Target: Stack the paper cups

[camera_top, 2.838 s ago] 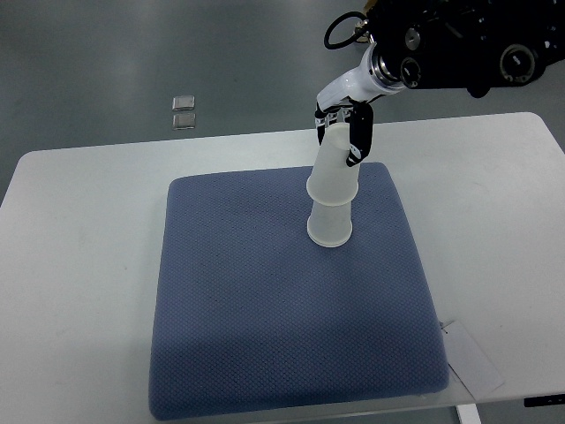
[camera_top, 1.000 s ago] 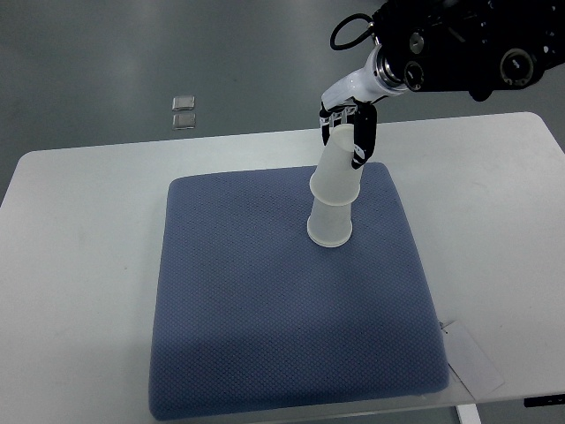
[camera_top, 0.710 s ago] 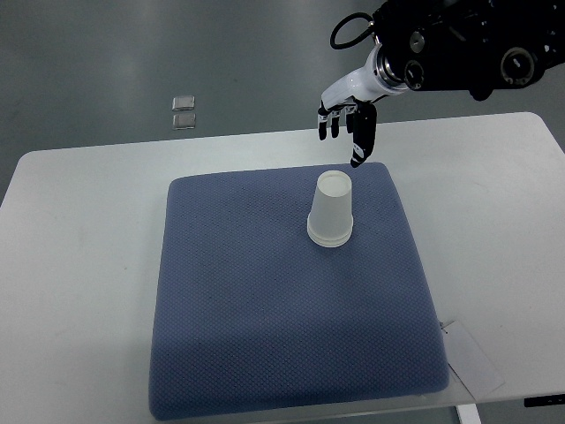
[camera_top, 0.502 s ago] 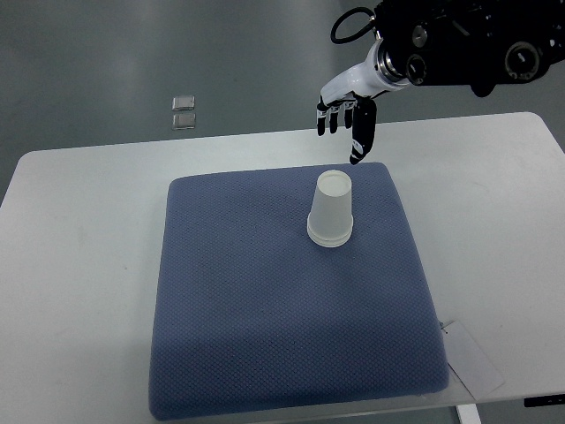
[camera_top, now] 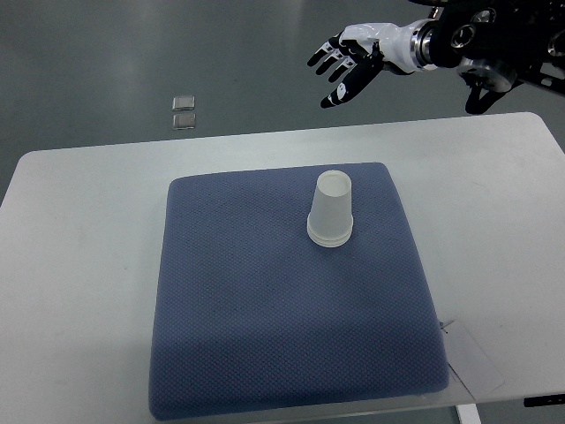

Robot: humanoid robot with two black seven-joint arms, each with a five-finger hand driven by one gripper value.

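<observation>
**Blue pad, white stack, hand well clear**

White card [camera_top: 472, 358] pokes out at the near right corner of the table [camera_top: 79, 265], just one of it. On up the blue pad [camera_top: 291, 300], one pad, filling the middle of the tabletop. Toward its far side stand the cups [camera_top: 331, 212], upside down, nested into a single stack; I make out two rims at the base, so two cups by my count, though more could hide inside. Beyond the far table edge hangs the right hand [camera_top: 346, 62], fingers spread, holding nothing, high and well apart from the stack. No left arm to be seen. Two small clear squares [camera_top: 184, 111] sit on the grey floor, far left.

Risk from here? Little, I'd say. The stack stands upright on that soft pad, but a swing of the arm low across it could topple it.
</observation>
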